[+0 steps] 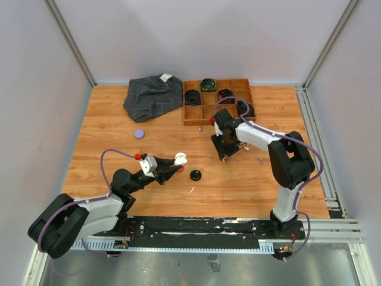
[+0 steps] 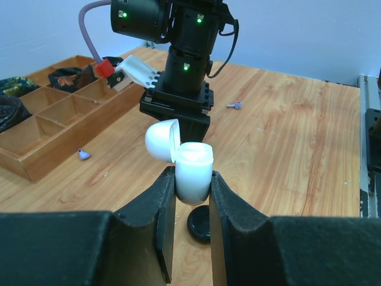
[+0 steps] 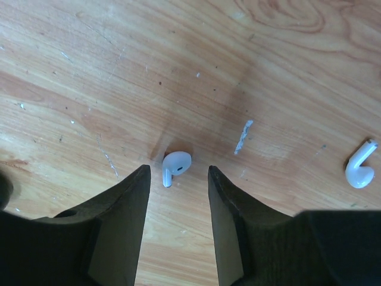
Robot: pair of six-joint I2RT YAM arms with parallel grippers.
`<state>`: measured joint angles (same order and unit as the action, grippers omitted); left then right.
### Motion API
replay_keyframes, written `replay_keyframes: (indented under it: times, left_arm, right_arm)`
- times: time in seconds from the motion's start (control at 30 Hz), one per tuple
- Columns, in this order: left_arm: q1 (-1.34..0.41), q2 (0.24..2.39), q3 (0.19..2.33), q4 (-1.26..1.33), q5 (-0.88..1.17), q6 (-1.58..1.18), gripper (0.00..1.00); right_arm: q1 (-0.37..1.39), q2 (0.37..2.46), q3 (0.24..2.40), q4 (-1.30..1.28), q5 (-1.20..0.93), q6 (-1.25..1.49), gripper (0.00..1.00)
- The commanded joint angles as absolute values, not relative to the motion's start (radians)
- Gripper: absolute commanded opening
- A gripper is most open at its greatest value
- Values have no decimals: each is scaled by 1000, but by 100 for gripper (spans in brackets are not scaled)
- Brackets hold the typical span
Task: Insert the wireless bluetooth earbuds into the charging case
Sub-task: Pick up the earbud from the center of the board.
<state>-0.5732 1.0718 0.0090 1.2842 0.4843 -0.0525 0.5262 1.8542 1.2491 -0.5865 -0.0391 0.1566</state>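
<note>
White earbud (image 3: 176, 167), white case (image 2: 193, 174).

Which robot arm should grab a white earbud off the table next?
The right. The right gripper hangs over a white earbud, open jaws on either side of it. The left gripper is busy holding the open charging case.

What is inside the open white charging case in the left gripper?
The charging case has its lid flipped open; only a white top surface shows, with nothing sticking out. The sockets lie below its rim, hidden, so their contents cannot be told.
</note>
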Motion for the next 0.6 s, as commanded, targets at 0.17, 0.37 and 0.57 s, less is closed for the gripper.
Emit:
replay_keyframes:
  times: [0.17, 0.37, 0.57]
  left_arm:
    - [-578, 1052, 0, 1289, 486, -49, 0]
    - [-578, 1051, 1, 1290, 491, -51, 0]
    - [-579, 1049, 2, 1294, 498, -58, 0]
  right_arm:
    - [512, 1914, 1305, -619, -60, 169, 42]
    - [512, 1926, 1298, -623, -58, 167, 37]
    - [512, 1916, 1286, -611, -74, 161, 26]
